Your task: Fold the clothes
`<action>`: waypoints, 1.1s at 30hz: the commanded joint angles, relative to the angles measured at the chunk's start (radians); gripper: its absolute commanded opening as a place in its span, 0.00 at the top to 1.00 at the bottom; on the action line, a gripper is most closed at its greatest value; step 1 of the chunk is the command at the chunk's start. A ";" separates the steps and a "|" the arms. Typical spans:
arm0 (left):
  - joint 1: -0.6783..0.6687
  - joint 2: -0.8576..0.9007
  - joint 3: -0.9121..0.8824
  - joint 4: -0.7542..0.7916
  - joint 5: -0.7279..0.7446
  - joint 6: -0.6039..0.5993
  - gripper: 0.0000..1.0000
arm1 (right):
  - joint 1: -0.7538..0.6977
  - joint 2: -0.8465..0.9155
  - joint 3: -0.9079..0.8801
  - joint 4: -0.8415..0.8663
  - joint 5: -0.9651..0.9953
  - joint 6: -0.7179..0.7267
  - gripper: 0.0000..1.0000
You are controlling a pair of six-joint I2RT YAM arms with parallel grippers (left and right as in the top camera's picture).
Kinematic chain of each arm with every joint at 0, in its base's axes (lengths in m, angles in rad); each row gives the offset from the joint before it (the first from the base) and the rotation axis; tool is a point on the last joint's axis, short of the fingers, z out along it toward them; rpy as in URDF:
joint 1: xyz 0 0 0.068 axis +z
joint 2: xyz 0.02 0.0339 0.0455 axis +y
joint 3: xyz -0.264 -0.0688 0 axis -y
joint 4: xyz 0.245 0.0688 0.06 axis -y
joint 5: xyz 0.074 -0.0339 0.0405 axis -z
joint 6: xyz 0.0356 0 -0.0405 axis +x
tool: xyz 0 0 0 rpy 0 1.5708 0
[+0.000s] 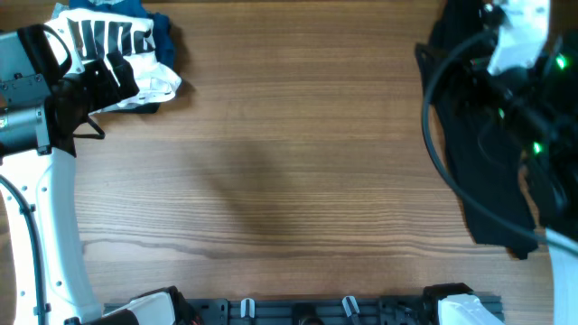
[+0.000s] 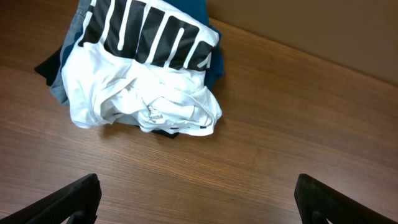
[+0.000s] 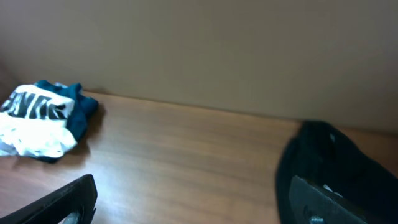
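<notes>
Overhead view: the clothes sit in two lots, a crumpled pile (image 1: 135, 54) at the far left corner and a black garment (image 1: 479, 171) spread loosely along the right edge, well apart with bare wood between them. In the pile a white shirt (image 2: 143, 93) with large black lettering lies bunched on top, a blue garment (image 2: 213, 62) showing behind and beside it and something grey and dark underneath; nothing looks folded yet. The left end effector (image 2: 199, 196) hovers just near of the pile with its fingers spread wide and nothing between them. The right end effector (image 3: 199, 199) is likewise spread wide and empty, high over the desk (image 1: 289, 181) at the black garment's edge. The main risk, as I judge it, is a pinch into the heap catching two layers at once, since the white shirt is tangled over the others, so the blue one would drag along. Lifting by a bunched fold instead of a hem would leave the shirt twisted. On the right, cables hanging over the black cloth could snag it when the arm pulls.
</notes>
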 commanded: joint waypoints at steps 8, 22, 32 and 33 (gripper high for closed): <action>-0.003 -0.004 0.005 0.002 0.015 -0.018 0.00 | 0.002 -0.078 0.004 -0.164 0.040 -0.008 0.00; -0.003 -0.004 0.005 0.002 0.015 -0.017 0.00 | 0.002 0.013 -0.022 -0.161 0.073 -0.013 0.01; -0.003 -0.004 0.005 0.002 0.015 -0.018 0.00 | -0.016 -0.533 -1.001 0.768 0.072 -0.013 0.00; -0.003 -0.004 0.005 0.002 0.015 -0.018 0.00 | -0.016 -0.594 -1.104 0.855 0.072 -0.013 0.00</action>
